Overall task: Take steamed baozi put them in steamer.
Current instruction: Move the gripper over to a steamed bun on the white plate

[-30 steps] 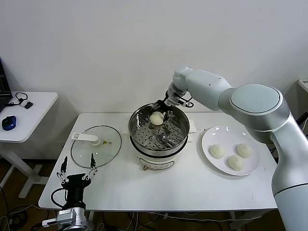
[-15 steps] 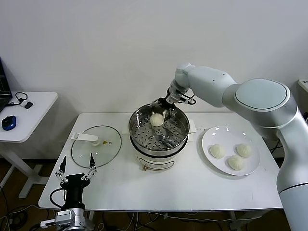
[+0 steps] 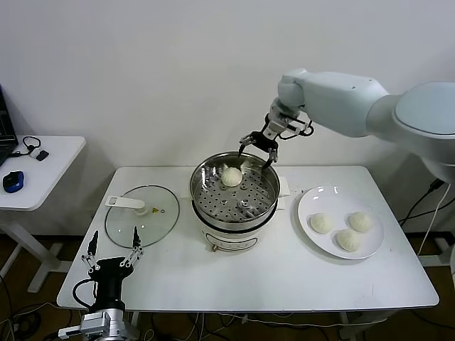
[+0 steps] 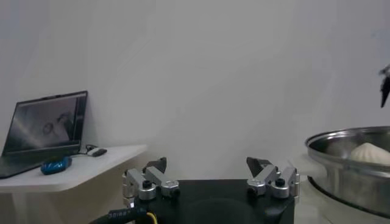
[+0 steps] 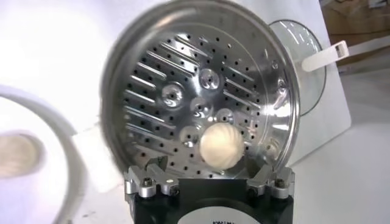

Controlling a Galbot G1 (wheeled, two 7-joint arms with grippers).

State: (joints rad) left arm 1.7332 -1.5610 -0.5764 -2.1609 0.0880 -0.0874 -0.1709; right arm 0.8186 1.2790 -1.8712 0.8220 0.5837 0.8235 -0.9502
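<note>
The steamer (image 3: 234,213) stands mid-table, a shiny steel pot on a white base. One baozi (image 3: 232,177) lies on its perforated tray at the far side; it also shows in the right wrist view (image 5: 222,147) and the left wrist view (image 4: 370,152). Three baozi (image 3: 321,223) (image 3: 360,222) (image 3: 348,240) lie on the white plate (image 3: 313,204) to the right. My right gripper (image 3: 257,147) is open and empty, above the steamer's back rim. My left gripper (image 3: 112,251) is open and empty, parked well above the table's front left.
A flat glass lid with a white handle (image 3: 142,215) lies left of the steamer. A white side table (image 3: 43,170) with a laptop, a blue mouse (image 3: 13,181) and cables stands at far left. A white wall is behind the table.
My right gripper has let go of the baozi, which now lies on the steamer tray, and has risen up and to the right, away from the pot. The left arm has not moved.
</note>
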